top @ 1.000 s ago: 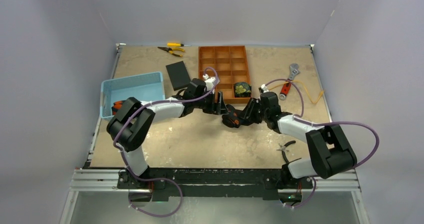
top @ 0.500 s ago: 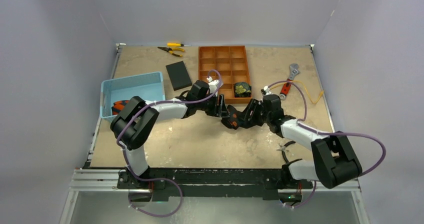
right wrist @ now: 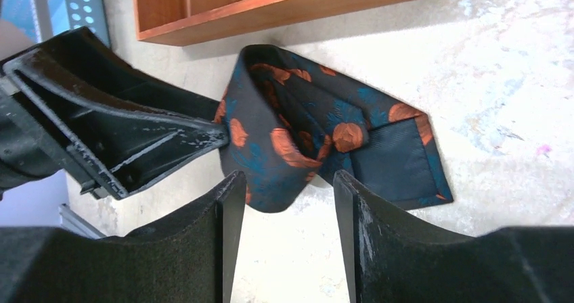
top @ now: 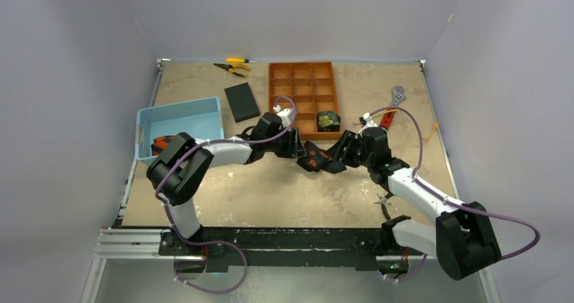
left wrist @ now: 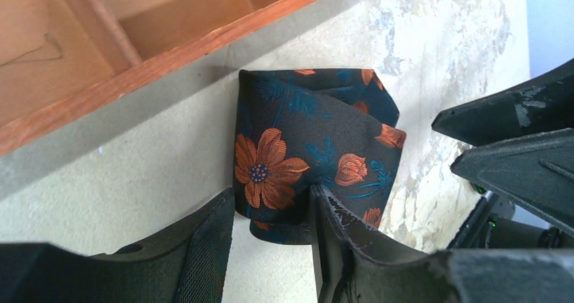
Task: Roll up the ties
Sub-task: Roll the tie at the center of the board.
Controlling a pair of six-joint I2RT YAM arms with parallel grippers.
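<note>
**Left wrist view: flowered tie part-rolled, left gripper pinching the coil**

The tie lies on the table just in front of the wooden tray, close to its front wall but not inside it. The left gripper's two black fingers press against opposite sides of the coil's near end, so it appears to be holding the roll. In the right wrist view the right gripper straddles the other end with its jaws apart and a strip of bare table showing beside one finger. It grips nothing.

The step in hand looks like the rolling itself. The body is wound into a loose, lopsided coil, while the pointed tail lies flat beside it with its lining up. The next move probably calls for the right fingers to take that tail and wrap it round while the left holds the coil firm.

The fabric is a smooth woven jacquard, with orange flowers and teal leaves on a dark ground and a plain ribbed lining. It looks soft and springy, likely to slacken once released. A second tie, already coiled, sits in the tray's near right compartment.
</note>
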